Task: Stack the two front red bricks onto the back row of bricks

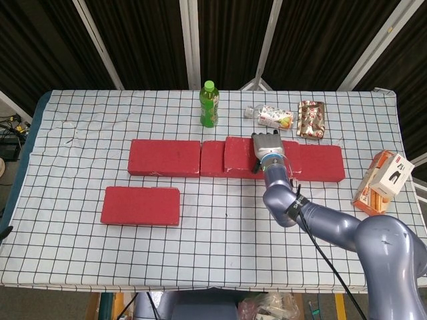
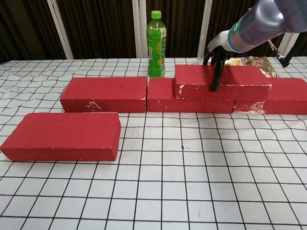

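On the left of the table [image 1: 80,127], the front brick [image 1: 141,205] lies flat by itself, well apart from the back row and untouched. It is the one brick of the two front ones not yet stacked.

Behind it the back row runs across the middle of the table: a left brick [image 1: 165,158], a middle brick [image 2: 165,96] just beside it, and a right brick [image 1: 320,162] at the far end. A green bottle [image 1: 209,105] stands upright behind the row, and snack packets [image 1: 311,119] lie further right.

The stacked brick [image 2: 220,82] sits flat on top of the row, bridging the middle and right bricks. The right robot hand [image 1: 267,147] is clamped over it, with one dark finger [image 2: 214,76] down the near face and the rest reaching over the top toward the far side. The brick looks fully seated, so this is likely the end of the first placing. The left robot hand shows only as a dark fingertip at the left edge of the head view.

The next move probably calls for loosening the fingers and lifting straight up so the brick is not dragged off its seat. Then the front brick needs fetching. A box [image 1: 382,180] sits at the right edge, out of the way.
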You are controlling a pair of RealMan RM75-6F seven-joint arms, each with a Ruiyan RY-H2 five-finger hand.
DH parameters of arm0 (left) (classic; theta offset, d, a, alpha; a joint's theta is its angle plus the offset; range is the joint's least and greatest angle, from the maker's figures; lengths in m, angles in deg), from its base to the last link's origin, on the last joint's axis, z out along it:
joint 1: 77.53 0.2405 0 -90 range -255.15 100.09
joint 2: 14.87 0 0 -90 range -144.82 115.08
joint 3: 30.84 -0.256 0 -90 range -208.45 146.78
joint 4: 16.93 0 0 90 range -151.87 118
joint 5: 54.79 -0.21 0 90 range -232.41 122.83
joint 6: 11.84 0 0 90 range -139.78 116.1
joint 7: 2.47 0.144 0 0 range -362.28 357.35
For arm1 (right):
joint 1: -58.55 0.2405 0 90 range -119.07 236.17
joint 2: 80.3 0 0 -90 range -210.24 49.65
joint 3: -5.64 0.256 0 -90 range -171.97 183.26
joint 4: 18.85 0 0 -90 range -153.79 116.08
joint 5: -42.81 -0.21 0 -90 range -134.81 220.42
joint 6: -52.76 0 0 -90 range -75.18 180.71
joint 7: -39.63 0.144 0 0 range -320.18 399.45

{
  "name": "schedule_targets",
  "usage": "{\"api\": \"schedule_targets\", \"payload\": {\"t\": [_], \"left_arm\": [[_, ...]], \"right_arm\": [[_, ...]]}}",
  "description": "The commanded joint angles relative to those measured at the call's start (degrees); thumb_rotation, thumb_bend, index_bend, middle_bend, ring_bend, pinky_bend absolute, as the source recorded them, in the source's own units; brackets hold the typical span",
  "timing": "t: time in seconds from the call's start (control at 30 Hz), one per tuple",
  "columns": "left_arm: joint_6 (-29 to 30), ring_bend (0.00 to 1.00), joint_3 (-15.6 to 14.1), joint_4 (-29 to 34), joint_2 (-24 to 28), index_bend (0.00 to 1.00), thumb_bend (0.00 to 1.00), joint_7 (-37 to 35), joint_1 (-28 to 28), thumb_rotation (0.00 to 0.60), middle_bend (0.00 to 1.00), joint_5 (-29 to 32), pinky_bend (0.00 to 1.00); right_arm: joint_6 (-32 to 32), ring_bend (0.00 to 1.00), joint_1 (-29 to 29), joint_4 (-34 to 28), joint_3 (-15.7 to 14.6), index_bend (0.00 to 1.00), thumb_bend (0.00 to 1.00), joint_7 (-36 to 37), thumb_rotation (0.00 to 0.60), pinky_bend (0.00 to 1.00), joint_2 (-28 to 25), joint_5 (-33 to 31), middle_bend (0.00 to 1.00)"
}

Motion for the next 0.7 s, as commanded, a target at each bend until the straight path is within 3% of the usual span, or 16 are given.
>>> {"api": "schedule_targets", "payload": {"t": [0.03, 0.3, 0.7], "left_arm": [[0.0, 0.0, 0.0, 0.0, 0.0, 0.09, 0.0, 0.1, 0.0, 0.6, 0.0, 0.0, 0.02], [0.0, 0.0, 0.1, 0.0, 0.0, 0.09, 0.0, 0.1, 0.0, 0.6, 0.0, 0.1, 0.02], [-0.1, 0.0, 0.1, 0.0, 0.0, 0.09, 0.0, 0.1, 0.0, 0.6, 0.0, 0.2, 0.02]], "right_arm": [[0.2, 0.16, 0.0, 0.1, 0.0, 0.27, 0.13, 0.0, 0.6, 0.0, 0.0, -0.2, 0.19], [0.7, 0.0, 0.0, 0.1, -0.2, 0.13, 0.13, -0.7, 0.6, 0.0, -0.1, -1.3, 0.06], [0.4, 0.0, 0.4, -0.2, 0.0, 0.08, 0.13, -1.1, 0.6, 0.0, -0.4, -1.9, 0.0]]}}
